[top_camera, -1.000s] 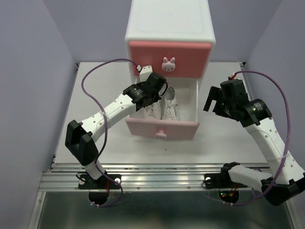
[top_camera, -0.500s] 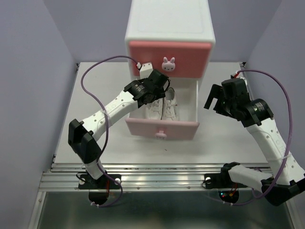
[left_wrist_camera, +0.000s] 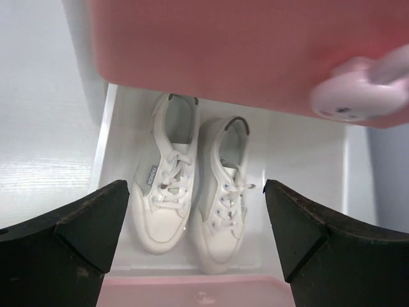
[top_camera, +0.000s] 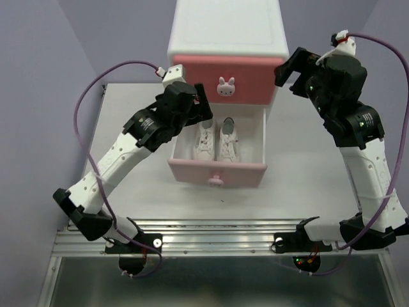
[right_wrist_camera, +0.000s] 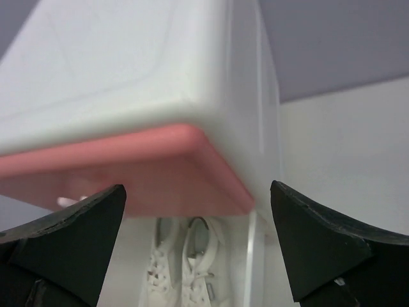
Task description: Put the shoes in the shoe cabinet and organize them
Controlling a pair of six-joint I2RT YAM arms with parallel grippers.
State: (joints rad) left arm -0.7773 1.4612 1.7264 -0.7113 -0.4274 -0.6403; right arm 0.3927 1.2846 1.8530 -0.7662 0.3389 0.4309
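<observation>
From above, the shoe cabinet [top_camera: 223,32] stands at the far side of the tabletop [top_camera: 307,173] with its lower drawer [top_camera: 217,173] pulled out. The white pair [top_camera: 217,141] lies side by side inside it, toes toward the pale front panel. The orange pair is nowhere in view, so whether it is stowed cannot be told. The left pincer [top_camera: 199,110] hangs wide and empty over the drawer's left rear corner, close under the upper drawer [top_camera: 255,73] and its bunny knob [top_camera: 225,86]. A careless lift could clip that front or hook the knob. The right pincer [top_camera: 291,70] is also wide and empty, and it sits high beside the cabinet's upper right corner. The cabinet looks light, so a nudge there might skew or tip it. In the left wrist view the dark fingers [left_wrist_camera: 83,243] frame both shoes, whose heels are tucked beneath the pink overhang. A hard shove on the drawer could jolt them askew, or slide the whole cabinet back instead of closing it. In the right wrist view the fingers [right_wrist_camera: 64,236] straddle the cabinet's corner at close range, so any forward drift would likely strike it.
</observation>
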